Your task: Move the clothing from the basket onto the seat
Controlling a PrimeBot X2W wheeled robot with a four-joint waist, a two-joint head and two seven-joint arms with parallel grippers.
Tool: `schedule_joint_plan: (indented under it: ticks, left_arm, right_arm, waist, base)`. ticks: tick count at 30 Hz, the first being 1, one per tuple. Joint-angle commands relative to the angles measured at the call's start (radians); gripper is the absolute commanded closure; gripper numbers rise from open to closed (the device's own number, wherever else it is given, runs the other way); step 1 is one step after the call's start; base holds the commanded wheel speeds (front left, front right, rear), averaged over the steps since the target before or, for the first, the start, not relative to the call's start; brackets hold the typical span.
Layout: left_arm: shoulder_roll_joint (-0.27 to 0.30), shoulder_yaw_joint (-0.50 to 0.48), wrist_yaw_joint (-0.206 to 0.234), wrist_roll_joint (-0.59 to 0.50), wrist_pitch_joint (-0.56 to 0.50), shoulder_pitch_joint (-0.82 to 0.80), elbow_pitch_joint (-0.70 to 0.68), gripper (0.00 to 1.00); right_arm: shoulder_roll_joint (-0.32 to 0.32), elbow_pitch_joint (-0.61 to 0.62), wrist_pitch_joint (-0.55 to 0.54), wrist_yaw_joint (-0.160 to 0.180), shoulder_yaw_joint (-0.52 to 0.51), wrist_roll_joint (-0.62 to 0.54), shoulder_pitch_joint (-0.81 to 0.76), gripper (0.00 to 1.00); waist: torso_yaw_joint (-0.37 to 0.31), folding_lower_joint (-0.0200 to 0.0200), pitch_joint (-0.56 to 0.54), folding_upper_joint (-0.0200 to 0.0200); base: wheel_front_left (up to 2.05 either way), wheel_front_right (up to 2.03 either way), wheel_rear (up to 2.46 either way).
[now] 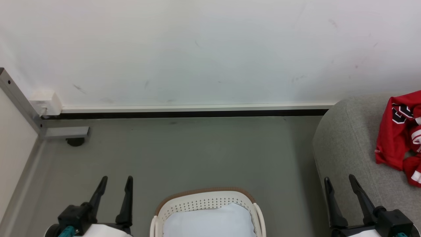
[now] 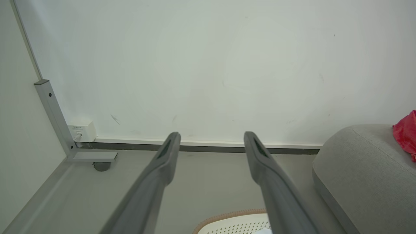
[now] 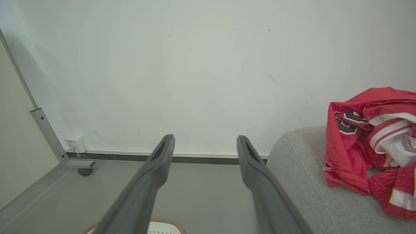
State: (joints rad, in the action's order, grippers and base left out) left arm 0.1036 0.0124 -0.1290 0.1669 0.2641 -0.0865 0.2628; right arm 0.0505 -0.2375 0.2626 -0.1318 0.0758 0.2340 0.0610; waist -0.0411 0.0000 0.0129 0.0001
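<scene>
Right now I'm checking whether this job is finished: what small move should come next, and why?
Probably no new grasp, just park both hands. The red clothing already lies on the grey seat, the left hand and right hand are open and empty, and the basket shows a pale cloth inside.

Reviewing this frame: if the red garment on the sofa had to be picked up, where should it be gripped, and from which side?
Probably the raised bunched fold of the red garment, from above with the open right gripper: it lies crumpled on the sofa, its lower hem flat.
</scene>
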Motion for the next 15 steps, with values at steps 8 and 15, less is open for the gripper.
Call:
schedule_joint_plan:
  ticks: [8,15]
  left_arm:
    - [0.003,0.002,-0.003,0.019,0.000,-0.009,0.005,0.00]
    - [-0.005,0.009,-0.002,0.026,-0.002,0.009,0.027,1.00]
  right_arm:
    - [0.000,0.001,0.003,0.002,0.008,0.005,0.012,0.00]
    - [-0.001,-0.020,-0.002,0.000,0.015,0.009,-0.013,1.00]
  waist:
    - [0.000,0.0000,0.001,-0.0001]
    - [-0.002,0.0000,0.001,-0.0001]
  base:
    - [0.00,0.00,0.00]
    - [0.00,0.00,0.00]
